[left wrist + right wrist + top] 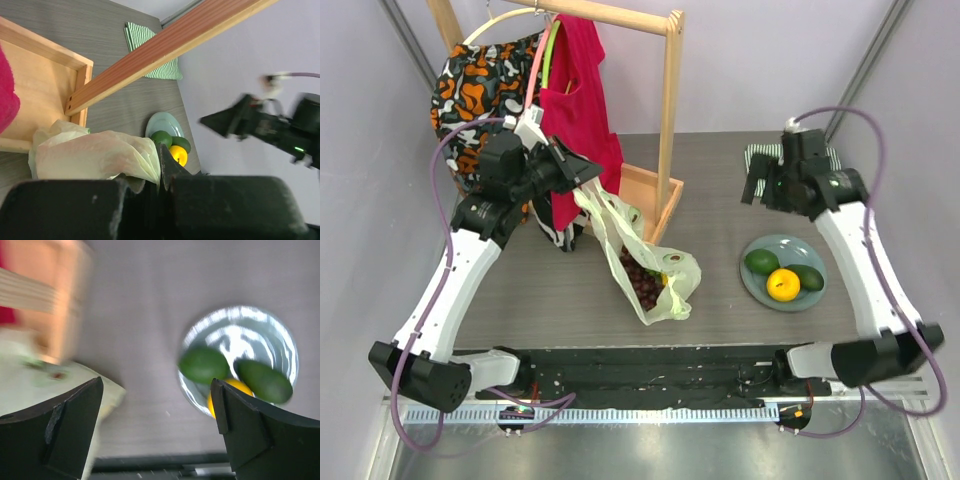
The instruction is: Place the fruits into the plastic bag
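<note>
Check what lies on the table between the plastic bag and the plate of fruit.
Nothing. The top view shows only bare tabletop between the plastic bag and the plate, and the right wrist view agrees.

The pale-green translucent bag (655, 270) slants down from its raised far-left end, bottom resting mid-scene, dark grapes (643, 283) inside. 2 green avocados (761, 262) and 1 orange (783, 284) lie touching on the plate (790, 245), right.

pale lilac walls (760, 60) close around me; grey wood-grain table (710, 180) beneath; wooden garment rack (669, 120) standing far left; even light
</note>
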Available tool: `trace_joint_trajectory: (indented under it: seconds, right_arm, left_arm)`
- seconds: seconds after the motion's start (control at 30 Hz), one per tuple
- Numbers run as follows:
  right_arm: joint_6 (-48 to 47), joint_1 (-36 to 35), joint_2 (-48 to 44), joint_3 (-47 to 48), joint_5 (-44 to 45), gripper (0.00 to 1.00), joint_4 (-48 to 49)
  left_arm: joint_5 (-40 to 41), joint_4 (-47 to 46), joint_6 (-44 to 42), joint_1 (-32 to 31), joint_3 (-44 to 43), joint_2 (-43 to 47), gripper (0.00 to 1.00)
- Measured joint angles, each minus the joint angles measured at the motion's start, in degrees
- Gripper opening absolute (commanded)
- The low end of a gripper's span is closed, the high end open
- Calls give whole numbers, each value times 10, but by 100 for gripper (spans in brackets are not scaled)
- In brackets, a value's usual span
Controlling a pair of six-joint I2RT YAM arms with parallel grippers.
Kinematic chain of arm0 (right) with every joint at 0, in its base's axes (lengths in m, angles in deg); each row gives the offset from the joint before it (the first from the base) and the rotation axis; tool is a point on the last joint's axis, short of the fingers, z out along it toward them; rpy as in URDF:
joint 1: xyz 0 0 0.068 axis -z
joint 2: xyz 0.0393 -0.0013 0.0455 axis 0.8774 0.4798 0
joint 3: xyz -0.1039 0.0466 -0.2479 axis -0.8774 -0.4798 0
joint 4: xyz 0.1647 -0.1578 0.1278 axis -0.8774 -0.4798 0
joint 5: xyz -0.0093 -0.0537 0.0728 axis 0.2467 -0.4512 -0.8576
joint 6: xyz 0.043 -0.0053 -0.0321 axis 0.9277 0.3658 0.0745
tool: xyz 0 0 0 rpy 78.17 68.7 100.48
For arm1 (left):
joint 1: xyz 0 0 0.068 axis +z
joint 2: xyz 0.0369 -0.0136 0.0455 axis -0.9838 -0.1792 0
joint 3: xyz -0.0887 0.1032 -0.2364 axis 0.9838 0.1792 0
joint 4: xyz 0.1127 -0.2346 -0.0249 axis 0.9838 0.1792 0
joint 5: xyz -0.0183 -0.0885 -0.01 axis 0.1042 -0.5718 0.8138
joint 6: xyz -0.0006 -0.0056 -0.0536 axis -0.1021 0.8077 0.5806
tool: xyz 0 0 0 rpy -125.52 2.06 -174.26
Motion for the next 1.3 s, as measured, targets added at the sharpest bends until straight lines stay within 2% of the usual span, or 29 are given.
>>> trace_joint_trajectory:
  seconds: [0.17,0.37,0.97,1.3]
  right_arm:
    - [-13,33,79,-132,-10,99,-36]
    - [-28,57,90,-198,-17,100,-37]
    - [-77,107,164,-249,-47,100,68]
    - [-89,108,190,-251,-61,97,106]
  left_arm:
    - [-2,0,0,0,7,3,0]
    - [-9,-4,1,0,9,3,0]
    - [-12,-13,2,0,17,2,0]
    - [-12,-16,4,0,18,2,0]
